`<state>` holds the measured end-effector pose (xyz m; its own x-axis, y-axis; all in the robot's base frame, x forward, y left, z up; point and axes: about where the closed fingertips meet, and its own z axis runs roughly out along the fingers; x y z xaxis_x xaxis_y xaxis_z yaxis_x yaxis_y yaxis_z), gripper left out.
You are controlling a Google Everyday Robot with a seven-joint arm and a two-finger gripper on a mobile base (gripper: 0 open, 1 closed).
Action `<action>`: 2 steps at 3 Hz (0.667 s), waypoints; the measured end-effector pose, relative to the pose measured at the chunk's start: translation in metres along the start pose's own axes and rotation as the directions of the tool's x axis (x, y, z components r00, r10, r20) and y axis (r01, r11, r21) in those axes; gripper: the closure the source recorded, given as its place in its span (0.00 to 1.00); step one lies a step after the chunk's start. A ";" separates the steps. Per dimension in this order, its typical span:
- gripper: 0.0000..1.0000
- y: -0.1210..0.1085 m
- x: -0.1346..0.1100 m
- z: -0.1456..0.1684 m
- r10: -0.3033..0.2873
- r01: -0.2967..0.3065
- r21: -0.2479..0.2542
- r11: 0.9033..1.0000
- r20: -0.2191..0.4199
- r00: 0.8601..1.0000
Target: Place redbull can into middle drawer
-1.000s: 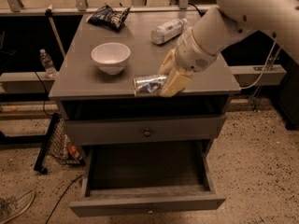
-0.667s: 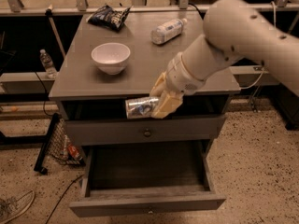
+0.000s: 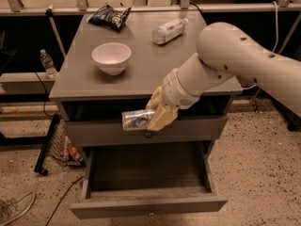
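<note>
The redbull can (image 3: 135,119) is a slim silver-and-blue can held sideways in my gripper (image 3: 157,114). The gripper is shut on the can's right end, in front of the upper drawer front with the knob (image 3: 148,134) and above the open middle drawer (image 3: 146,175). That drawer is pulled out, a grey box with a dark floor and a flat front panel (image 3: 148,206). Nothing shows inside it. My white arm (image 3: 235,62) reaches in from the right over the table's front edge.
On the grey table top (image 3: 141,65) stand a white bowl (image 3: 111,57), a clear plastic bottle lying down (image 3: 168,30) and a dark snack bag (image 3: 110,17). A small bottle (image 3: 47,62), a black stand and cables lie left of the cabinet.
My gripper has carried the can off the table's front edge, down and to the left, to in front of the upper drawer front above the open drawer.
</note>
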<state>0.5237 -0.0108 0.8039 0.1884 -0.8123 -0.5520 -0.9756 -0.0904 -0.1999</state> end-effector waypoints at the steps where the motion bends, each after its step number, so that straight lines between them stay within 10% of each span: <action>1: 1.00 0.003 0.006 0.006 0.017 -0.017 0.000 1.000 -0.017 1.000; 2: 1.00 0.012 0.019 0.029 0.046 -0.047 -0.008 0.999 -0.022 0.999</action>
<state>0.5187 -0.0110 0.7673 0.1404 -0.8282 -0.5425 -0.9843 -0.0574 -0.1671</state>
